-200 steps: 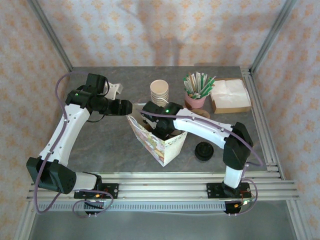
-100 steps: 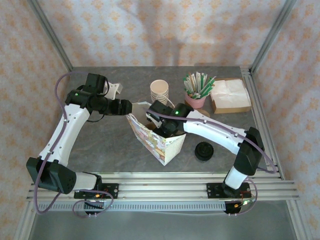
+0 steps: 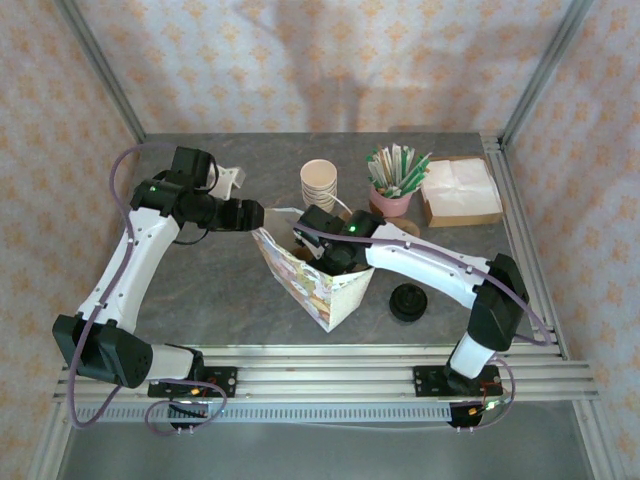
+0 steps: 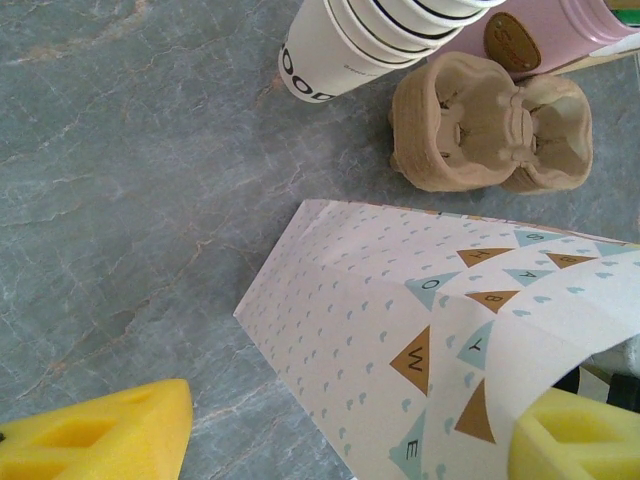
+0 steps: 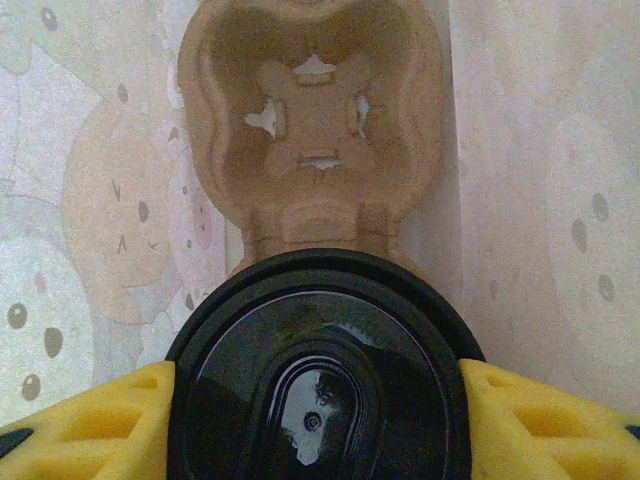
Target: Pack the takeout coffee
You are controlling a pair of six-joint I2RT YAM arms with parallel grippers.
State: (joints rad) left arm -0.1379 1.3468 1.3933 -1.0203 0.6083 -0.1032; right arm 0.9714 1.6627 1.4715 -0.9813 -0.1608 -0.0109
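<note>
Closed partway on the takeout coffee (image 5: 316, 340) with the right gripper (image 5: 316, 420), pads (image 5: 90, 425) against both sides of its black lid at the bottom of the wrist frame, below a cardboard cup carrier (image 5: 312, 130). Bent in with the right arm (image 3: 430, 265) from the overhead frame's lower right, wrist down in the paper bag (image 3: 325, 295) at centre. Spread wide on nothing with the left gripper (image 4: 335, 440), one pad at the bag's upper-left rim.
</note>
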